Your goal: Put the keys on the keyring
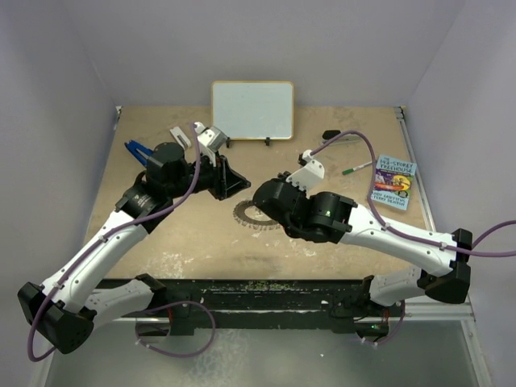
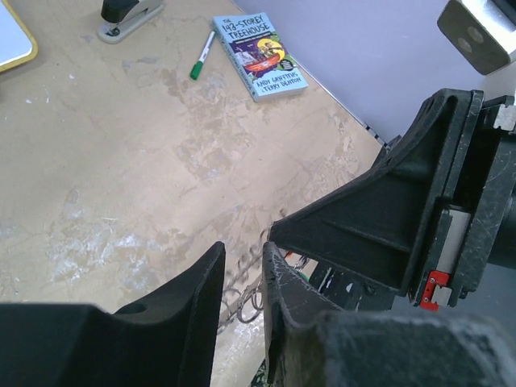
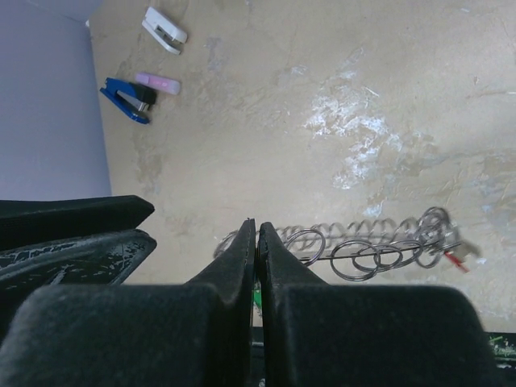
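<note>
The keyring [image 1: 248, 214] is held up above mid-table, a silver ring fringed with small wire rings [image 3: 363, 250]. A red key [image 3: 458, 260] hangs on its right end in the right wrist view. My right gripper [image 3: 256, 230] is shut on the ring's edge, and a sliver of the green key [image 3: 256, 297] shows in the slit between its fingers. My left gripper [image 2: 244, 250] hovers close beside it with a narrow gap and nothing inside; the keyring [image 2: 242, 302] shows through that gap below. From above, the left gripper [image 1: 234, 184] and right gripper [image 1: 260, 200] nearly touch.
A whiteboard [image 1: 252, 110] leans at the back wall. A book [image 1: 393, 183] and a green-capped pen [image 1: 355, 168] lie at the right. A blue stapler [image 3: 125, 101], a pink item [image 3: 157, 82] and a white stapler [image 3: 165, 30] sit at the far left.
</note>
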Controlling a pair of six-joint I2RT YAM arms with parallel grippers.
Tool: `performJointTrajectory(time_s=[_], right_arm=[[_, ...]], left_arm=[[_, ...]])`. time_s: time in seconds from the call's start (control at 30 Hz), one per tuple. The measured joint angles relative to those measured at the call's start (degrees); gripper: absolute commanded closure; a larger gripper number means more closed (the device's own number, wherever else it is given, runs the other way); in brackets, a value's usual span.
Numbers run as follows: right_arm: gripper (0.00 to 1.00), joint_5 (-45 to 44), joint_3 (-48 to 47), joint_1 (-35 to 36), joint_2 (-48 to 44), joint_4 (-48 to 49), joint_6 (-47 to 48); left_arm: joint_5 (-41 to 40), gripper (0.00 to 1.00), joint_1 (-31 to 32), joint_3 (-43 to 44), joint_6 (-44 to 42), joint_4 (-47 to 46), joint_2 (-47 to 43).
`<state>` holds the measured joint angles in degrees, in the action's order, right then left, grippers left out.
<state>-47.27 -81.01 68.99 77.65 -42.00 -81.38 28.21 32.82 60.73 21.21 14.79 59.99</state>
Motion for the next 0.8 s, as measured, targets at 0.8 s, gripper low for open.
performJointTrajectory(time_s=[0.8], right_arm=[[1.00, -1.2, -2.0, 0.0, 0.1, -1.0, -1.7]], left_arm=[[11.1, 0.67, 0.4, -6.3, 7.3, -9.2, -1.1]])
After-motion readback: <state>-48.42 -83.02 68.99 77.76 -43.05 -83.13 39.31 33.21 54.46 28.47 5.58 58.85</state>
